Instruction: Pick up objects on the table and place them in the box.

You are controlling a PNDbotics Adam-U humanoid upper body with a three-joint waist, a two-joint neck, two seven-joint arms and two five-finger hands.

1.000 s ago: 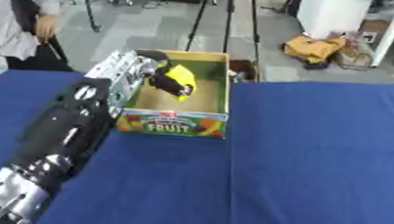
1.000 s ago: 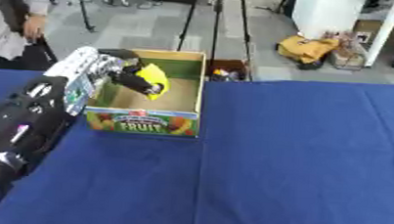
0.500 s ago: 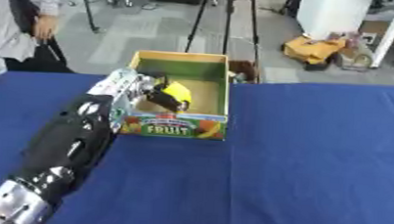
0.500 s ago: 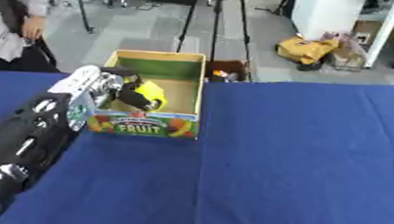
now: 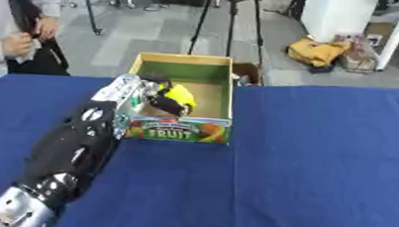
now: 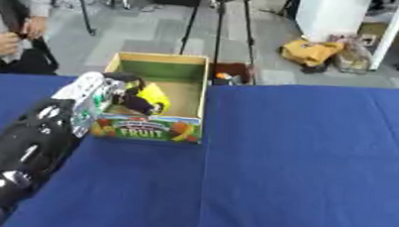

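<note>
A cardboard box [image 5: 213,94] with a "FRUIT" label on its front stands on the blue table [image 5: 321,167], left of centre near the far edge. My left arm reaches in from the lower left, and my left hand [image 5: 137,96] is over the box's left wall. Its dark fingers [image 6: 134,101] are curled round a yellow object [image 5: 183,95] low inside the box. The underside of the object is hidden by the fingers. My right hand shows in no view.
A small brown thing [image 5: 247,73] sits just behind the box's right corner. Beyond the table edge are tripod legs [image 5: 235,18], a yellow bag [image 5: 320,51] on the floor and a person [image 5: 8,29] standing at the far left.
My left hand has come down with the yellow object, from above the box's rim to low inside the box. The box has stayed in place.
</note>
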